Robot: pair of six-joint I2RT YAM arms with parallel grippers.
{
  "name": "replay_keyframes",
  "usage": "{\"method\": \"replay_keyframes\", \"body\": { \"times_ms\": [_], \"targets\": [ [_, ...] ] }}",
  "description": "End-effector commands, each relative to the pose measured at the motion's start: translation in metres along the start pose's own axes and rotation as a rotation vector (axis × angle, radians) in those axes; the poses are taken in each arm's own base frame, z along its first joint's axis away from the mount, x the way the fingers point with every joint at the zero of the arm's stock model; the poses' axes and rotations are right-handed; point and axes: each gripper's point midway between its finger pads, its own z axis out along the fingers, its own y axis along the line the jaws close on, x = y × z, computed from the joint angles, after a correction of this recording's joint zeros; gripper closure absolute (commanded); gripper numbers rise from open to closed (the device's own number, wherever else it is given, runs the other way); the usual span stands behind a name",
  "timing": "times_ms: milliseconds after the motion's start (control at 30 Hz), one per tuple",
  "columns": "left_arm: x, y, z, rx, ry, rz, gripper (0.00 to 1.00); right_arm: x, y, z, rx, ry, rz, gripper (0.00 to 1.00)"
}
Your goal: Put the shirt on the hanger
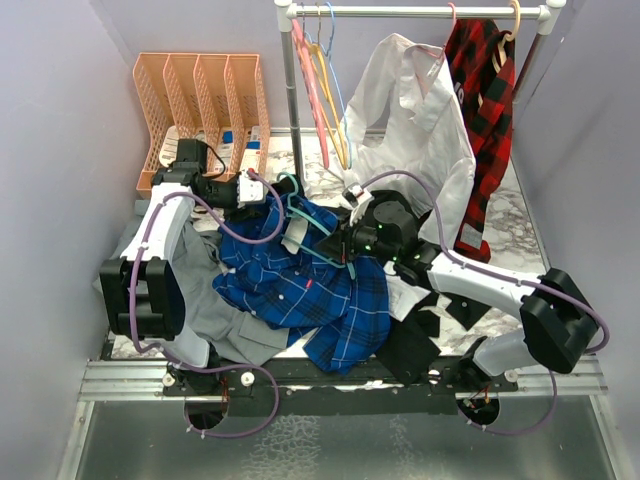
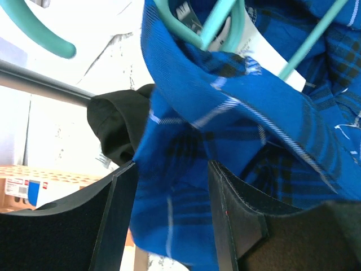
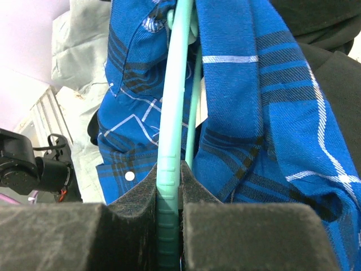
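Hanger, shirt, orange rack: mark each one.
hanger (image 3: pixel 172 107): right wrist view, on its long arm.
shirt (image 1: pixel 335 300): top external view, on the crumpled blue cloth.
rack (image 1: pixel 197 95): top external view, on its slotted dividers.

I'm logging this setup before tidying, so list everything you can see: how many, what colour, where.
blue plaid shirt: one, royal blue, heaped mid-table
hanger: one, teal, at that shirt's collar
grey shirt: one, grey, left of the blue shirt
white shirt: one, white, hanging on the rail
red plaid shirt: one, red and black, rail's right end
spare hangers: several, mostly pink, rail's left end
file rack: one, orange, back left
rail: one, pale, across the back
table: one, white marble
left hand: one, black, blue shirt fabric between its fingers
right hand: one, black, shut on the hanger
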Motion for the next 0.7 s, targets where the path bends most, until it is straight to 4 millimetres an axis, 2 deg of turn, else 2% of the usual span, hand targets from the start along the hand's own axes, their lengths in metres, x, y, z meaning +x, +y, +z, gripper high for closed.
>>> {"method": "replay_keyframes", "body": {
  "times_ms": [0,167,300,500,567,600,667],
  "targets": [
    [-0.02,0.011,0.003,-0.002,-0.082,0.102,0.45,-0.019,0.021,0.006,-0.115,-0.031,-0.041,0.99],
    [-0.012,0.01,0.01,0.018,-0.073,0.115,0.45,-0.015,0.032,0.005,-0.18,-0.006,-0.047,0.99],
    [-0.009,0.008,0.012,0.03,-0.068,0.098,0.45,-0.014,0.031,0.005,-0.174,0.005,-0.057,0.99],
    [0.001,-0.015,0.013,0.107,-0.046,0.059,0.51,-0.027,0.027,0.003,-0.135,-0.039,-0.08,0.99],
    [0.006,-0.022,0.012,0.128,-0.026,0.048,0.58,-0.033,0.026,0.002,-0.124,-0.059,-0.082,0.99],
    [0.007,-0.026,0.012,0.138,-0.019,0.043,0.67,-0.034,0.026,0.002,-0.124,-0.065,-0.079,0.99],
    [0.005,-0.032,0.01,0.155,-0.02,0.033,0.94,-0.039,0.029,0.001,-0.135,-0.075,-0.074,0.99]
  ]
}}
